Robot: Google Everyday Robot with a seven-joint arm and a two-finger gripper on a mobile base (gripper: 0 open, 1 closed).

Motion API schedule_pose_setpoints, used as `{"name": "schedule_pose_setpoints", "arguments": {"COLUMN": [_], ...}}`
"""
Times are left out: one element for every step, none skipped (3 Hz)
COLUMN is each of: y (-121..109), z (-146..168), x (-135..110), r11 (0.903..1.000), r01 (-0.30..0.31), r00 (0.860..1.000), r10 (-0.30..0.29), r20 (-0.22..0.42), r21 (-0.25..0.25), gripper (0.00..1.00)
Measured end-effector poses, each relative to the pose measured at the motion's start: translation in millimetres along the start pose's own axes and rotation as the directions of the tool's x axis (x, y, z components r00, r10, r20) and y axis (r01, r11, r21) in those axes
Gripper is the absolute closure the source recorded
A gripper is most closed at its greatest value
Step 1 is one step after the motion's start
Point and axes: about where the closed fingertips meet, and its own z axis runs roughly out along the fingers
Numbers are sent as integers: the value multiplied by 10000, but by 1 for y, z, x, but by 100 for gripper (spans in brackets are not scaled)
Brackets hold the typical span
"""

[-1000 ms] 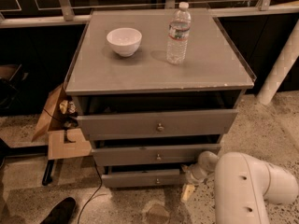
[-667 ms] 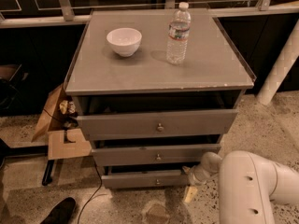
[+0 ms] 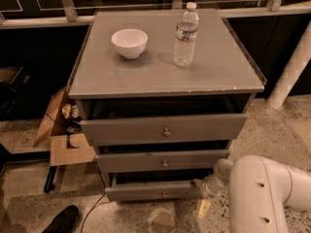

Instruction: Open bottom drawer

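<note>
Cabinet, three grey drawers, all standing slightly proud of the carcass.

Bottom drawer [image 3: 146, 191]: at 6 o'clock, lowest and slimmest front, small round knob [image 3: 164, 194] at centre. A dark gap shows above it; contents cannot be made out.

Hand [image 3: 201, 193]: at the drawer front's 3 o'clock end, touching or just beside its corner. Fingers spread. White arm [image 3: 267, 193] fills 4 to 5 o'clock.

Middle drawer [image 3: 146, 161] and top drawer [image 3: 146, 129]: interiors dark.

Counter [image 3: 160, 76]: white bowl [image 3: 129, 42] at 10 o'clock and clear capped bottle [image 3: 185, 35] at 1 o'clock, upright, well apart.

Floor, 9 o'clock: open cardboard box [image 3: 60, 130] holding small unidentifiable items.
</note>
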Motion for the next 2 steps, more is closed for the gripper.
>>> {"name": "schedule_pose_setpoints", "arguments": {"y": [21,21], "z": [-11,-11], "x": [8,8], "r11": [9963,9963], "r01": [-275,-275], "r00": [9994,9994], "r10": [256,256], "r20": [-242,-242], "r21": [-818,-818], "gripper": [0,0]}}
